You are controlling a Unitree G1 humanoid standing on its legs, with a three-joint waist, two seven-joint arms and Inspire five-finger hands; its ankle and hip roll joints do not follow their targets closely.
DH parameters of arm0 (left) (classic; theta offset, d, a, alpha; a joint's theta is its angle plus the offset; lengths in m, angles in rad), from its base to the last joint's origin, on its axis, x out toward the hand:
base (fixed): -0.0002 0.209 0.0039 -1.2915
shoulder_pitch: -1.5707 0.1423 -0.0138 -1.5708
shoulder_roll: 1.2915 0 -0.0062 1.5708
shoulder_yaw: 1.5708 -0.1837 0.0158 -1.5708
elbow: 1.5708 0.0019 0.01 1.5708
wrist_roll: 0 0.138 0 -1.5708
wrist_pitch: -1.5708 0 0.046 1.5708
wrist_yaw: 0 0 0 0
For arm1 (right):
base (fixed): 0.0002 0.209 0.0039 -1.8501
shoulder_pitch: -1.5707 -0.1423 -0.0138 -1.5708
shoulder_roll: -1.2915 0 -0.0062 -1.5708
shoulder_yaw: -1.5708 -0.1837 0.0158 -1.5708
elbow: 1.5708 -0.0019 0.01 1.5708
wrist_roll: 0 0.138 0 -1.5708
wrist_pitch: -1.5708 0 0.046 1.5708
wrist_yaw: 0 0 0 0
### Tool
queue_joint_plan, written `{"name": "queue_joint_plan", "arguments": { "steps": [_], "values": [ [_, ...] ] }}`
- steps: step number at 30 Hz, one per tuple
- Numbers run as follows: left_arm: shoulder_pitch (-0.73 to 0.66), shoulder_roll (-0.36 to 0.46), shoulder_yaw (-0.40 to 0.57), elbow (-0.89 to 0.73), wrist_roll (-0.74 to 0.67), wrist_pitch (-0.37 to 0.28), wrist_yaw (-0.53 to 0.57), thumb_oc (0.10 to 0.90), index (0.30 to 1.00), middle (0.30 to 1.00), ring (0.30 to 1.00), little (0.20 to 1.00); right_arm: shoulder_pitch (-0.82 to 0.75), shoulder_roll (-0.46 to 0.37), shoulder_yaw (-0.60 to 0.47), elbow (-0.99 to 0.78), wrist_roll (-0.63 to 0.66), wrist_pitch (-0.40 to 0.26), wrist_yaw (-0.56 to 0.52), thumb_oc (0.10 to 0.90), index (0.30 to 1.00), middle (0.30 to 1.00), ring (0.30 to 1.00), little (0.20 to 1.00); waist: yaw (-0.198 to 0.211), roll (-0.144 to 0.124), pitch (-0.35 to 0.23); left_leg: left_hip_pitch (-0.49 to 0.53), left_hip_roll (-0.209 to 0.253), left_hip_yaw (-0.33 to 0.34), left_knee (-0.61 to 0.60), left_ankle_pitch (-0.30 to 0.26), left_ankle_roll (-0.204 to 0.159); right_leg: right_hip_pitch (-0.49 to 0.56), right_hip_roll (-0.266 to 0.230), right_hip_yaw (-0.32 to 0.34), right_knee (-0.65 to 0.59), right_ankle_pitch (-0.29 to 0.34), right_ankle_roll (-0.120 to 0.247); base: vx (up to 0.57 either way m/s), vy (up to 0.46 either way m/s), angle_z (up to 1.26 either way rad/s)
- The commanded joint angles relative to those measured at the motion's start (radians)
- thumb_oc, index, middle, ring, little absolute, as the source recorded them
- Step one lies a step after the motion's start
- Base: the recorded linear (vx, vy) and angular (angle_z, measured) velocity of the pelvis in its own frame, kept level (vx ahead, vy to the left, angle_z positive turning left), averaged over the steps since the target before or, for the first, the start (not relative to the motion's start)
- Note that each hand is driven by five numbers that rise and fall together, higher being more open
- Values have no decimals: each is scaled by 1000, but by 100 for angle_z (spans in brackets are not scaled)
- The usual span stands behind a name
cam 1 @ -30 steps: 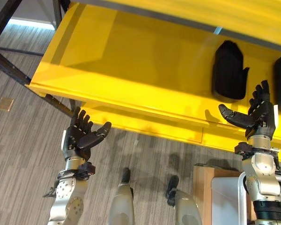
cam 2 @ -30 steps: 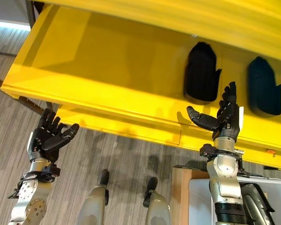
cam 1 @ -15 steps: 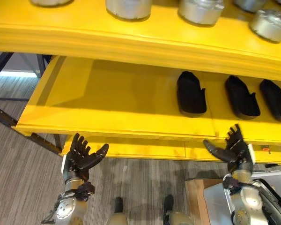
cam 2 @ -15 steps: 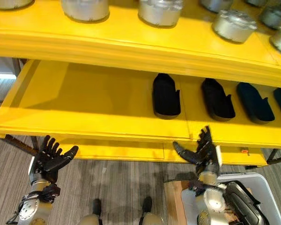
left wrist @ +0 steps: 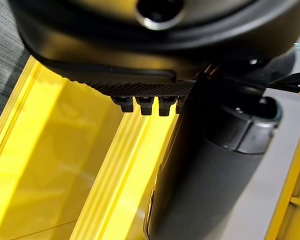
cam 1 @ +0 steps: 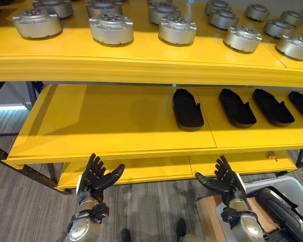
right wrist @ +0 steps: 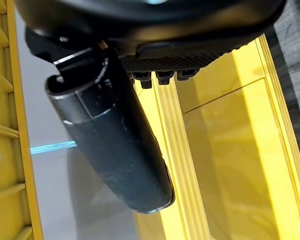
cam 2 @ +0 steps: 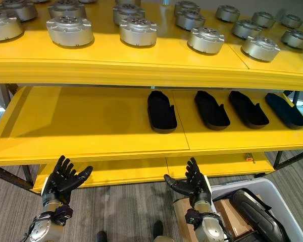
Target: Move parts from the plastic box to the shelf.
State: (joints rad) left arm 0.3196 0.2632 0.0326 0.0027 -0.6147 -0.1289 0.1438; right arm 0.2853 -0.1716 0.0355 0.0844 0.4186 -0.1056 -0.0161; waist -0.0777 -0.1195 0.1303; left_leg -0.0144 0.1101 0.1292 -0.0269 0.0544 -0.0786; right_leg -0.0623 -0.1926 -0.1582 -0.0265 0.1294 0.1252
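Observation:
Several black elongated parts (cam 2: pixel 161 111) lie in a row on the yellow shelf's middle tier (cam 2: pixel 91 126). One more black part (cam 2: pixel 255 212) rests in the white plastic box (cam 2: pixel 288 214) at the lower right. My left hand (cam 1: pixel 93 176) is raised in front of the shelf's lower edge, open and holding nothing. My right hand (cam 1: pixel 227 182) hovers open and empty just left of the box, below the middle tier's front lip. In each wrist view the thumb (left wrist: pixel 205 170) (right wrist: pixel 110 140) stands straight against yellow shelf boards.
Several round silver metal parts (cam 2: pixel 138 31) fill the top tier (cam 2: pixel 141 68). A brown cardboard piece (cam 2: pixel 227 212) sits under the box. The left half of the middle tier is bare. A lower yellow tier (cam 1: pixel 141 169) lies behind my hands, with grey floor (cam 1: pixel 20 201) below.
The camera has swung upward, so the top tier and its silver parts have come into view. Both hands stay open and empty, showing lower in the picture.

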Motion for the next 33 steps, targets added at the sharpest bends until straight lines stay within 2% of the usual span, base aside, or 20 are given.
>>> {"name": "queue_joint_plan", "arguments": {
  "steps": [1, 6, 7, 8, 10, 11, 12, 13, 14, 15, 18, 19, 20, 22, 24, 26, 31, 33],
  "values": [
    [-49, 60, 19, -73, 45, -78, -12, 900, 1000, 1000, 1000, 1000, -74, -30, -29, -79, 9, -87, 1, 900, 1000, 1000, 1000, 1000, -4, 3, -14, 24, -8, -54, 4, -110, 54, -6, -129, 34, 61, 62, 137, -21, 150, -3],
    [-57, 67, 4, -63, 59, -80, 0, 900, 1000, 1000, 1000, 1000, -69, -26, -27, -74, -14, -82, -8, 900, 1000, 1000, 1000, 1000, -12, -7, 4, 32, -46, -39, 7, -126, 81, -26, -158, 65, 76, 121, 137, -24, 163, -5],
    [-59, 73, -1, -56, 74, -79, 0, 900, 1000, 1000, 1000, 1000, -58, -20, -37, -72, -12, -81, -8, 900, 1000, 1000, 1000, 1000, -19, -12, 12, 36, -62, -35, 0, -129, 89, -37, -172, 79, 85, 163, 137, -23, 181, -10],
    [-59, 74, -1, -56, 74, -79, 0, 900, 1000, 1000, 1000, 1000, -57, -19, -37, -72, -12, -81, -8, 900, 1000, 1000, 1000, 1000, -17, -13, 12, 36, -63, -34, 0, -129, 89, -37, -173, 80, 85, 164, 137, -42, 209, -12],
    [-84, 97, -17, -25, 104, -79, 5, 900, 1000, 1000, 1000, 1000, -46, 1, -44, -57, -15, -84, -20, 900, 1000, 1000, 1000, 1000, -31, -13, 42, 32, -75, -17, 1, -136, 98, -72, -187, 70, 83, 262, 137, -57, 172, -9],
    [-84, 97, -17, -25, 104, -80, 5, 900, 1000, 1000, 1000, 1000, -46, 2, -44, -57, -15, -84, -20, 900, 1000, 1000, 1000, 1000, -31, -15, 40, 28, -78, -16, 1, -133, 98, -76, -189, 72, 82, 265, 137, -57, 134, -4],
    [-96, 103, -17, -15, 107, -80, 11, 900, 1000, 1000, 1000, 1000, -53, -1, -37, -51, -21, -86, -27, 900, 1000, 1000, 1000, 1000, -27, -8, 54, 27, -74, -3, 7, -135, 103, -96, -188, 31, 96, 257, 137, -114, 182, -26],
    [-107, 105, -18, -3, 107, -81, 17, 900, 1000, 1000, 1000, 1000, -59, -10, -26, -49, -18, -90, -27, 900, 1000, 1000, 1000, 1000, -14, 14, 75, 21, -54, 26, 21, -136, 108, -94, -193, -68, 149, 190, 137, -106, 180, -67],
    [-107, 105, -19, -3, 107, -82, 17, 900, 1000, 1000, 1000, 1000, -59, -11, -26, -49, -18, -90, -26, 900, 1000, 1000, 1000, 1000, -15, 14, 77, 22, -54, 25, 22, -137, 108, -93, -193, -70, 151, 188, 137, -129, 346, -162],
    [-107, 99, -16, -1, 103, -80, 20, 900, 1000, 1000, 1000, 1000, -67, -26, -12, -45, -26, -94, -26, 900, 1000, 1000, 1000, 1000, 10, 39, 80, 23, -43, 60, 27, -151, 124, -68, -196, -181, 290, 71, 119, -83, 247, -170],
    [-93, 97, -5, -7, 84, -71, 22, 900, 1000, 1000, 1000, 1000, -84, -35, 6, -39, -23, -94, -22, 900, 1000, 1000, 1000, 1000, 39, 39, 81, 15, -29, 120, 43, -153, 129, -44, -185, -225, 358, -18, 103, -135, 106, -119],
    [-87, 97, -2, -12, 82, -68, 21, 900, 1000, 1000, 1000, 1000, -92, -40, 14, -37, -26, -93, -20, 900, 1000, 1000, 1000, 1000, 52, 29, 77, 6, -30, 142, 56, -157, 124, -15, -175, -241, 322, -31, 101, -97, -49, -92],
    [-73, 94, 11, -19, 81, -66, 17, 900, 1000, 1000, 1000, 1000, -102, -38, 20, -36, -26, -90, -20, 900, 1000, 1000, 1000, 1000, 66, 23, 75, 8, -29, 170, 62, -165, 118, 1, -190, -279, 259, -8, 107, -64, -91, -99],
    [-43, 76, 26, -20, 80, -63, 5, 900, 1000, 1000, 1000, 1000, -92, -44, 23, -39, -32, -84, -11, 900, 1000, 1000, 1000, 1000, 72, 11, 61, 8, -27, 192, 84, -170, 107, 51, -165, -275, 156, -12, 109, 13, -100, -114],
    [-33, 61, 24, -20, 72, -61, 2, 900, 1000, 1000, 1000, 1000, -85, -49, 25, -47, -34, -81, -5, 900, 1000, 1000, 1000, 1000, 68, 13, 52, 13, -24, 202, 83, -168, 103, 53, -144, -247, 134, -11, 110, 43, -60, -73],
    [-17, 49, 28, -22, 51, -60, -2, 900, 1000, 1000, 1000, 1000, -71, -50, 20, -68, -30, -79, 4, 900, 1000, 1000, 1000, 1000, 61, 18, 39, 19, -15, 222, 79, -165, 101, 58, -140, -248, 97, 1, 113, 16, -60, -5],
    [2, 27, 25, -12, 53, -50, -20, 900, 1000, 1000, 1000, 1000, -28, -55, -6, -74, -27, -76, 14, 900, 1000, 1000, 1000, 1000, 34, 32, 12, 37, 7, 250, 54, -142, 80, 79, -103, -224, 37, -37, 102, 36, -65, -36],
    [11, 18, 17, -13, 62, -47, -42, 900, 1000, 1000, 1000, 1000, -4, -63, -26, -89, -16, -83, 22, 900, 1000, 1000, 1000, 1000, 5, 54, 4, 54, 47, 274, 85, -144, 53, 93, -72, -200, 12, -74, 78, 76, -157, -18]
  ]
}}
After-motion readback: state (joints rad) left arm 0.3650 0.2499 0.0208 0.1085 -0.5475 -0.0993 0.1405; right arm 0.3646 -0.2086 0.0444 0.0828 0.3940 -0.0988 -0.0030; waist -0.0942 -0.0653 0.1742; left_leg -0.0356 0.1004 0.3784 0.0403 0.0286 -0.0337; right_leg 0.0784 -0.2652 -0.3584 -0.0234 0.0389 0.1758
